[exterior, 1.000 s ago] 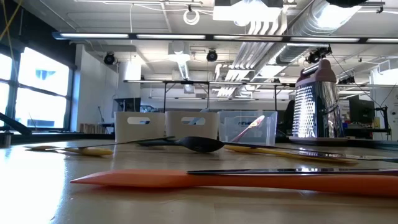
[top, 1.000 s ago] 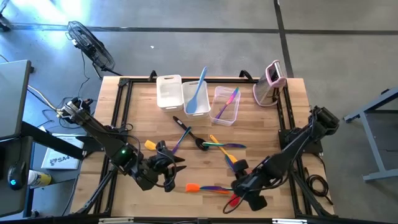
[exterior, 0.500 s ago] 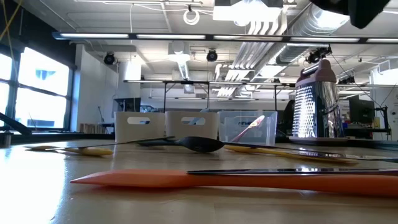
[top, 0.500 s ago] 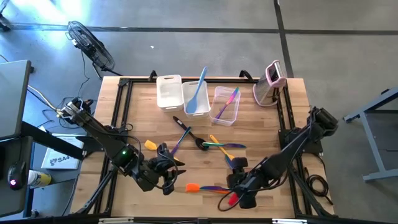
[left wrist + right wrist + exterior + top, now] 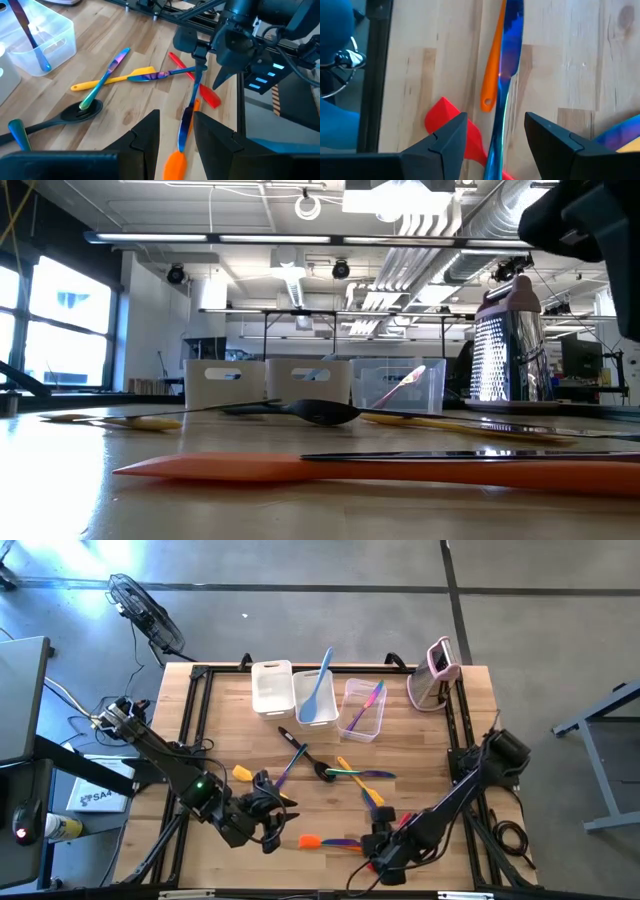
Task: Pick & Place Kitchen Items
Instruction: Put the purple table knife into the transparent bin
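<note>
An orange spatula (image 5: 310, 840) with a shiny blue-purple knife along it lies flat near the table's front edge. It fills the foreground of the low view (image 5: 380, 470). My right gripper (image 5: 378, 842) hangs open just above the knife's free end, one finger on either side (image 5: 496, 120), and I see no touch. A red spatula (image 5: 451, 125) lies beside and partly under it. My left gripper (image 5: 272, 808) waits open to the left, pointing along the orange blade (image 5: 175, 162), with nothing between its fingers (image 5: 176, 114).
Black, yellow, teal and orange utensils (image 5: 340, 772) lie scattered mid-table. Three tubs (image 5: 271, 687) stand at the far edge; one holds a light blue spatula (image 5: 320, 690), another a purple utensil (image 5: 366, 705). A pink-and-white grater (image 5: 436, 675) stands far right.
My right gripper has come down toward the blue-purple knife's handle, shifting a little toward the table's left and rolling about its own axis. Its dark body now shows at the low view's upper right. The utensils lie as before.
</note>
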You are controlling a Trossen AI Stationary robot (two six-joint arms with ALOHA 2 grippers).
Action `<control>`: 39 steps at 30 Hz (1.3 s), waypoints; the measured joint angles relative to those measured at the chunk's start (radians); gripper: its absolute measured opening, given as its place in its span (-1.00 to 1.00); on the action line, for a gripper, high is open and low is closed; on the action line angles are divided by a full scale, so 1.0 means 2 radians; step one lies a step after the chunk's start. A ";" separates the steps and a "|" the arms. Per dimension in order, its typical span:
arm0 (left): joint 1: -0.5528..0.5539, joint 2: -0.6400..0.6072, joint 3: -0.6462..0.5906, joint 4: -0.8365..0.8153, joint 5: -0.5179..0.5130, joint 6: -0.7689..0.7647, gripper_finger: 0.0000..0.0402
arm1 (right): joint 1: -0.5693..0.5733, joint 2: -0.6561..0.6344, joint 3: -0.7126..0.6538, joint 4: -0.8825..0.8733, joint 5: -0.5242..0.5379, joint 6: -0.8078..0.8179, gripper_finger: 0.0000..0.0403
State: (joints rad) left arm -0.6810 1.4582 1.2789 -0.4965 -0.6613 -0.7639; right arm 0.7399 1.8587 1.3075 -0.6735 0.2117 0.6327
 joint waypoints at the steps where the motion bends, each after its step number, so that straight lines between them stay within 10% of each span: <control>1: 0.000 0.000 0.000 0.000 0.000 0.000 -0.42 | 0.000 0.002 0.000 0.000 0.002 0.000 -0.05; 39: 0.000 0.000 0.000 0.000 0.000 0.000 -0.42 | 0.000 0.033 -0.003 -0.005 -0.001 0.000 -0.05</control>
State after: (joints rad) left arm -0.6811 1.4578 1.2789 -0.4964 -0.6613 -0.7639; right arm 0.7399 1.9244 1.3011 -0.6826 0.2103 0.6332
